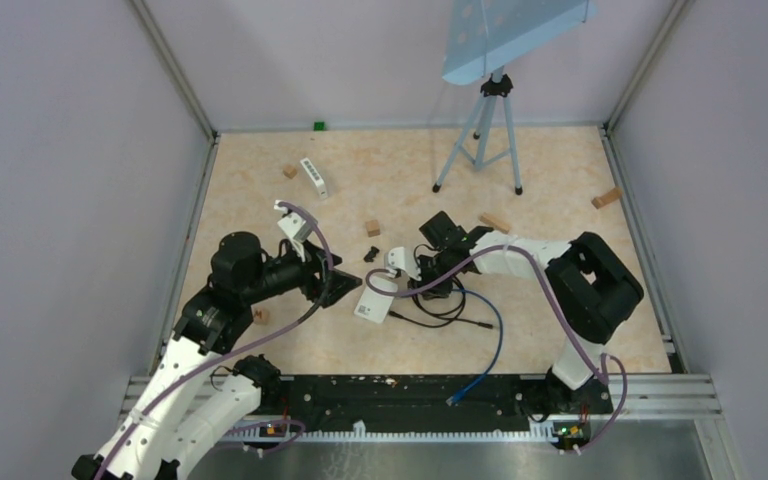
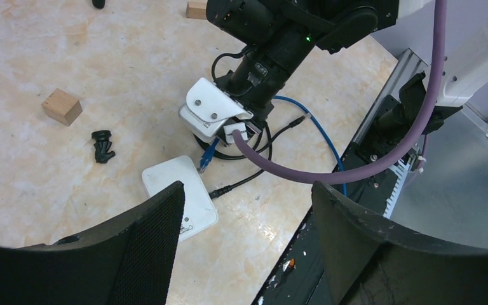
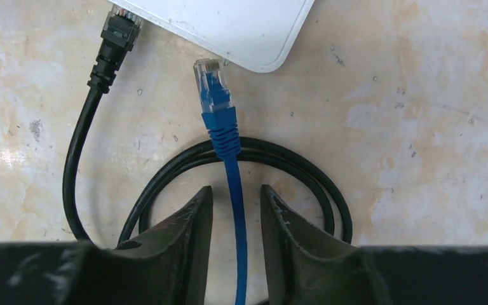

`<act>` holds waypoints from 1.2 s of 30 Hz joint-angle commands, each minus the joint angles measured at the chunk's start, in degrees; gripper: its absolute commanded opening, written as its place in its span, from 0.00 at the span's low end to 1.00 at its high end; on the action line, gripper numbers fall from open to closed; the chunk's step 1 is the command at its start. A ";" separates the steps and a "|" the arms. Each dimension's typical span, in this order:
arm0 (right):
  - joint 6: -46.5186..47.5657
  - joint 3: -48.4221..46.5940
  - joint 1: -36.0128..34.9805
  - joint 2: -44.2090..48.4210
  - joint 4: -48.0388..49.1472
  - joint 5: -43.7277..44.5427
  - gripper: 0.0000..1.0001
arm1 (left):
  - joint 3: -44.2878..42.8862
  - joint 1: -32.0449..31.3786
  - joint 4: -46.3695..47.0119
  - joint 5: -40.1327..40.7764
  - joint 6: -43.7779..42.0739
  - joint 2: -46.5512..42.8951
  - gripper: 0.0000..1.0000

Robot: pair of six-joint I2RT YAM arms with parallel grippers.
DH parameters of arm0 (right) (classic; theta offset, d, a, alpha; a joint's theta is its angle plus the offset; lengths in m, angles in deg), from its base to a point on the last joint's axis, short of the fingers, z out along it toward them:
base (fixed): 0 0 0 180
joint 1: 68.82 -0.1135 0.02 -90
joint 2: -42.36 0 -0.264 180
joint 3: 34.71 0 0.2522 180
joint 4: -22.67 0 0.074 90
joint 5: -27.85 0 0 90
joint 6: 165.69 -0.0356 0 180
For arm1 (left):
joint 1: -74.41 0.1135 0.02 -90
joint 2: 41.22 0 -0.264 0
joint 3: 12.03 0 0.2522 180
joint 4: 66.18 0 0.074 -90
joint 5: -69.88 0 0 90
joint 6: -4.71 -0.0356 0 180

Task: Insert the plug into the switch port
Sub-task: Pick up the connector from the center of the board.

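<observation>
Beige tabletop (image 1: pixel 560 170) between pale walls (image 1: pixel 60 150), right jaws closing on blue cable (image 3: pixel 236 210) near white switch (image 3: pixel 229 25), left jaws wide, empty.

Right wrist view: switch (image 3: pixel 229 25) at top centre; plug (image 3: pixel 211 79) just below its lower edge; plug's lead crosses over coiled cable (image 3: pixel 292 168) mid-frame. Second connector (image 3: pixel 119 28) meets the switch at upper left; top view: tripod (image 1: pixel 485 130) upper right, behind the switch.
</observation>
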 commanded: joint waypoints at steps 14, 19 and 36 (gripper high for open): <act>-9.24 5.63 0.20 23.84 17.93 17.23 0.00 | -4.80 -0.09 4.57 5.10 2.03 -3.62 0.79; -7.23 -0.48 0.18 35.10 23.79 35.13 0.00 | -8.09 -0.09 4.98 6.53 3.21 -3.66 0.80; 14.30 32.66 -21.33 34.13 73.53 71.41 0.00 | 0.72 -0.10 13.47 8.13 11.95 -8.38 0.84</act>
